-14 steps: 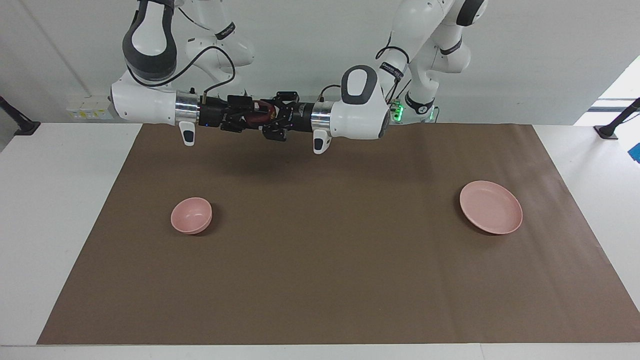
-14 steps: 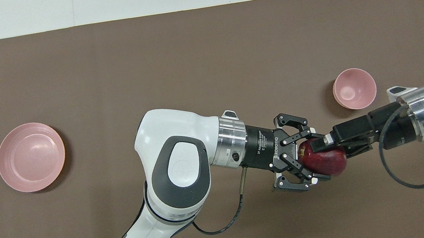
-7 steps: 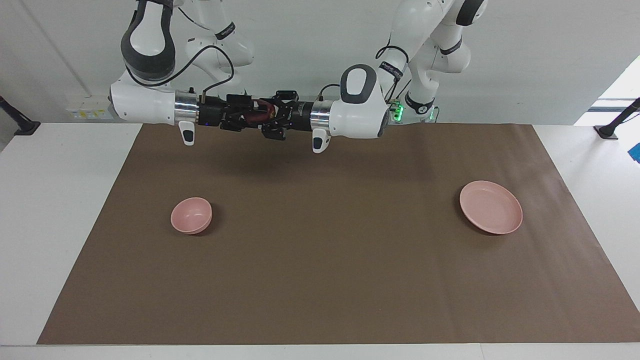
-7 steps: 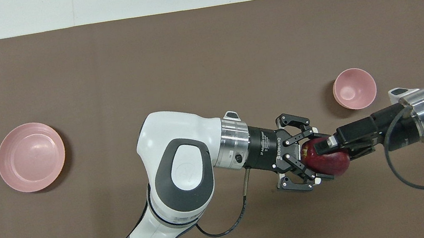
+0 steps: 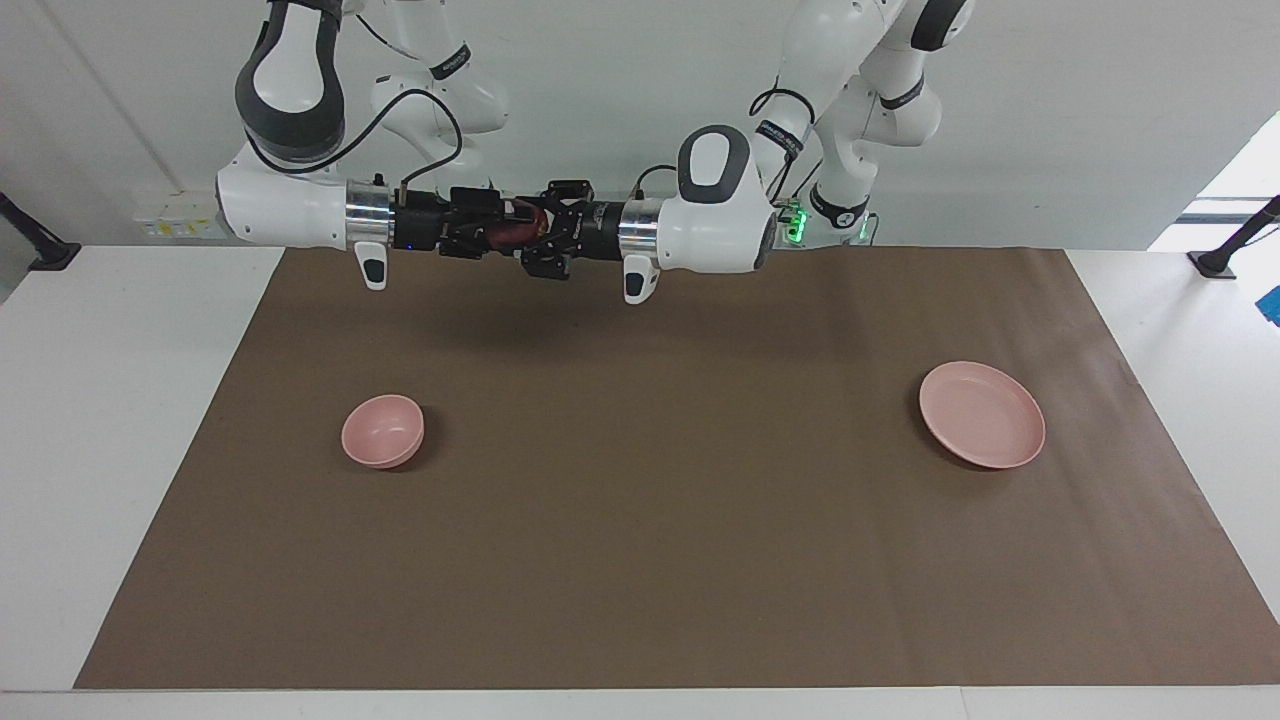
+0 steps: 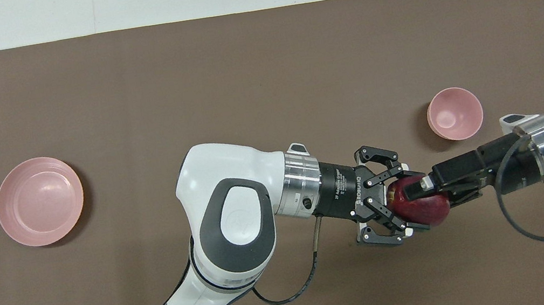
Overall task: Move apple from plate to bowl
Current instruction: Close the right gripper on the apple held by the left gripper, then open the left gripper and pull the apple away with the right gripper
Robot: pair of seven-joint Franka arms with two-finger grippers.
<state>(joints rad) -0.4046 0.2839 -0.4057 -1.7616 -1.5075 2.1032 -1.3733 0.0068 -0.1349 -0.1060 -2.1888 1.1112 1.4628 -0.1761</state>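
Barely anything's been shifted since a second ago, just nudged slightly sideways: the apple [image 6: 422,207] is held mid-air at lower right of the overhead view, clamped by the right gripper [image 6: 428,192], with the left gripper [image 6: 404,201] spread around it. Bowl [image 6: 454,113] and plate [image 6: 39,201] are left bare.

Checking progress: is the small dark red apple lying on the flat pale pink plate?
No: the flat pale pink plate is bare; the dark red apple is up between both grippers.

Non-task items: table cover, wall fittings

Brown paper sheet [image 5: 660,520] lay flat over white table [image 5: 110,420]; white socket strip [image 5: 175,218] on the wall and a black clamp [image 5: 1225,250] at the table edge
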